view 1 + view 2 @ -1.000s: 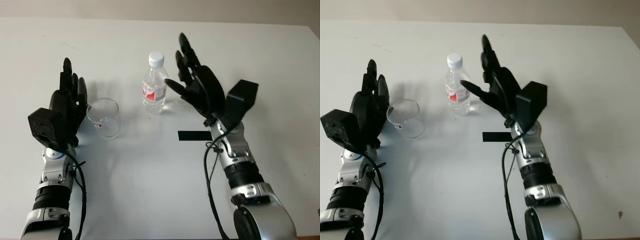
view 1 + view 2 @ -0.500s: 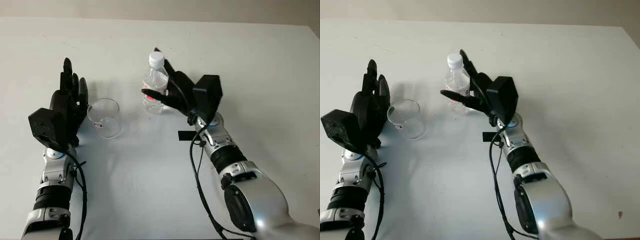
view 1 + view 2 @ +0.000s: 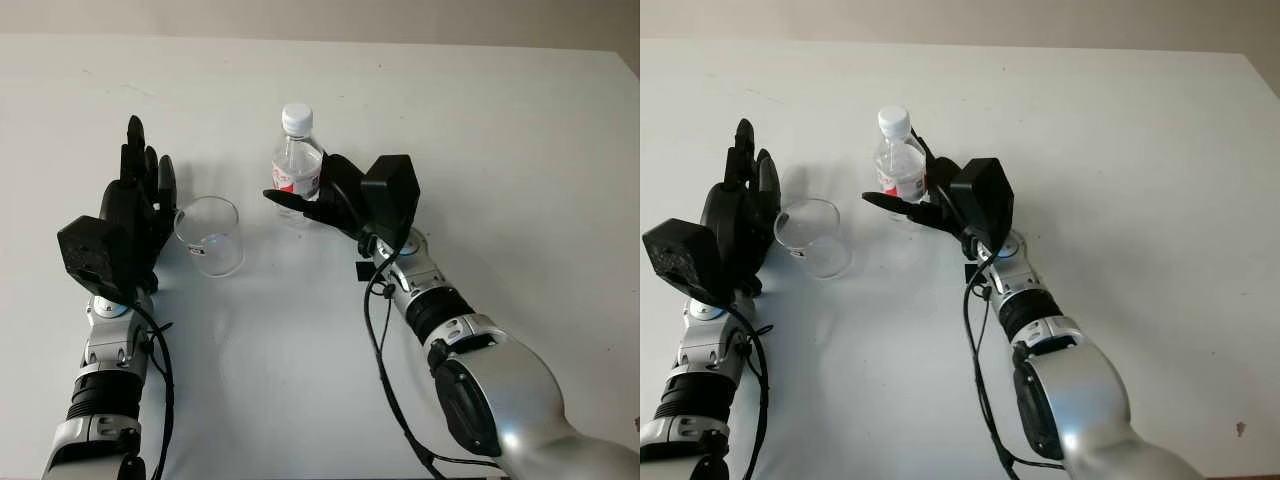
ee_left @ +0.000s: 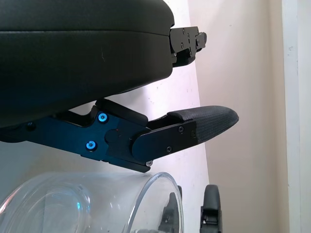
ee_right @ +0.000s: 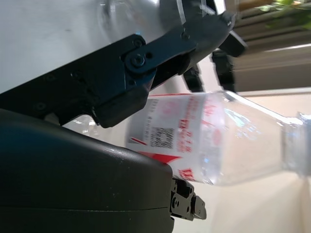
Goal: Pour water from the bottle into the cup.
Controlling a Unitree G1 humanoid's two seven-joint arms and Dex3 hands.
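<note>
A clear plastic water bottle (image 3: 296, 163) with a white cap and a red label stands upright near the middle of the white table (image 3: 500, 120). My right hand (image 3: 312, 200) is open around its lower half, thumb across the front and fingers behind; the right wrist view has the bottle (image 5: 218, 141) lying against the palm. A clear glass cup (image 3: 211, 235) stands upright to the bottle's left, a short gap away. My left hand (image 3: 135, 190) is open just to the left of the cup, close beside it, and the cup rim (image 4: 121, 194) sits under its thumb in the left wrist view.
A black tape mark (image 3: 364, 270) lies on the table under my right forearm. The table runs bare to the far edge and to the right.
My right hand swung in from the bottle's right and came up against it, still open. The bottle has shifted a little left, toward the cup. The left hand and cup stayed put.
</note>
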